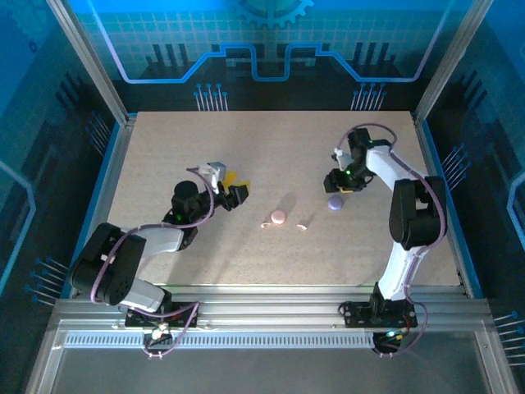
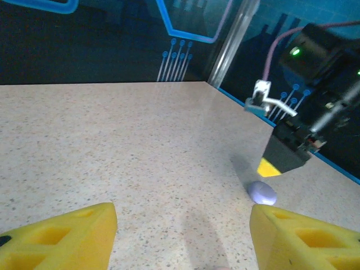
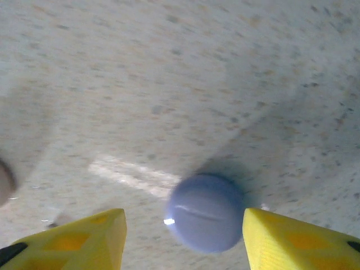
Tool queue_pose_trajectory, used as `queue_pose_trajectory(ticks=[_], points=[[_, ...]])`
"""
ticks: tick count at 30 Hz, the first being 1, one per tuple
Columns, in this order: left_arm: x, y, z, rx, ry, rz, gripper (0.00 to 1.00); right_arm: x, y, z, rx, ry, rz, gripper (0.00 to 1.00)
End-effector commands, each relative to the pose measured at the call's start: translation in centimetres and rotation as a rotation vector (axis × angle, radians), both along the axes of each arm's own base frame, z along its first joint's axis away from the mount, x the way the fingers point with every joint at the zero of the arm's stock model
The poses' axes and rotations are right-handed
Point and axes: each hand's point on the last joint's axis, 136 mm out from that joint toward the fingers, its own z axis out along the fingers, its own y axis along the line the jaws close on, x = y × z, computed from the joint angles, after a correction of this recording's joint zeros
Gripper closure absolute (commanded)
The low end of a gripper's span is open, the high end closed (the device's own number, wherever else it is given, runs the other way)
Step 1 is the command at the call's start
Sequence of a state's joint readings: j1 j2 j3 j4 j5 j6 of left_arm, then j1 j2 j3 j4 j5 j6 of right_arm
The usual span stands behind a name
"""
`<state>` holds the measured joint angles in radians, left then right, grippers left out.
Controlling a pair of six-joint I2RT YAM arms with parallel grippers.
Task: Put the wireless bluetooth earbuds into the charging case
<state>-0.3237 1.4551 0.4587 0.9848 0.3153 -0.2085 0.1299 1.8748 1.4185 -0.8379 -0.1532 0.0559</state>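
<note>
A round lilac charging case [image 3: 205, 212] lies on the table with its lid shut, between the spread yellow fingers of my right gripper [image 3: 184, 225]; it sits close to the right finger and apart from the left one. From above, the same case [image 1: 334, 203] is just below the right gripper [image 1: 338, 190]. A pink round case [image 1: 279, 217] rests mid-table with two tiny pale pink earbuds beside it, one on its left [image 1: 266, 224] and one on its right [image 1: 303, 222]. My left gripper [image 1: 236, 187] hovers open and empty to the left of them. In the left wrist view the lilac case [image 2: 262, 193] lies ahead of that gripper [image 2: 183, 216].
The speckled beige tabletop [image 1: 205, 148] is bordered by aluminium rails and blue panel walls. The right arm's black wrist [image 2: 292, 152] hangs over the lilac case in the left wrist view. A pink blur [image 3: 3, 183] sits at the left edge of the right wrist view.
</note>
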Motion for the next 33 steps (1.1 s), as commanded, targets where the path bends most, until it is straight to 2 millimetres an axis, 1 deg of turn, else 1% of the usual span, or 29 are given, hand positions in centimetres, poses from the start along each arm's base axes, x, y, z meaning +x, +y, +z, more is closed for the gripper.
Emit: queue_pose_trajectory(ticks=[1,3,5,9,12,15,21,27,33], points=[[0.1,1.6,-0.6,0.017,0.036,0.08,0.35,-1.4,3.6,3.1,-0.044,0.004,-0.041,0.41],[0.2,2.4,-0.8,0.028,0.062,0.117,0.35,-2.2,5.9,3.3,-0.057,0.028,-0.061,0.4],[0.2,3.1,-0.7,0.04,0.075,0.148,0.34,-2.9,8.0,3.1,-0.045,0.064,-0.077,0.39],[0.1,4.2,-0.5,0.061,0.082,0.189,0.33,-4.4,11.9,1.8,-0.051,0.139,-0.072,0.39],[0.0,4.7,-0.4,0.069,0.085,0.201,0.33,-5.2,14.3,0.7,-0.067,0.186,-0.054,0.37],[0.0,5.0,-0.5,0.071,0.091,0.21,0.33,-5.5,16.0,-0.3,-0.084,0.21,-0.041,0.35],[0.0,5.3,-0.7,0.067,0.093,0.219,0.33,-6.0,17.6,-2.3,-0.112,0.243,-0.024,0.34],[0.0,5.3,-0.5,0.058,0.086,0.22,0.33,-6.2,17.9,-3.8,-0.135,0.261,-0.025,0.33],[-0.2,5.5,-0.6,0.059,0.086,0.223,0.33,-6.3,17.9,-5.0,-0.152,0.281,-0.023,0.37]])
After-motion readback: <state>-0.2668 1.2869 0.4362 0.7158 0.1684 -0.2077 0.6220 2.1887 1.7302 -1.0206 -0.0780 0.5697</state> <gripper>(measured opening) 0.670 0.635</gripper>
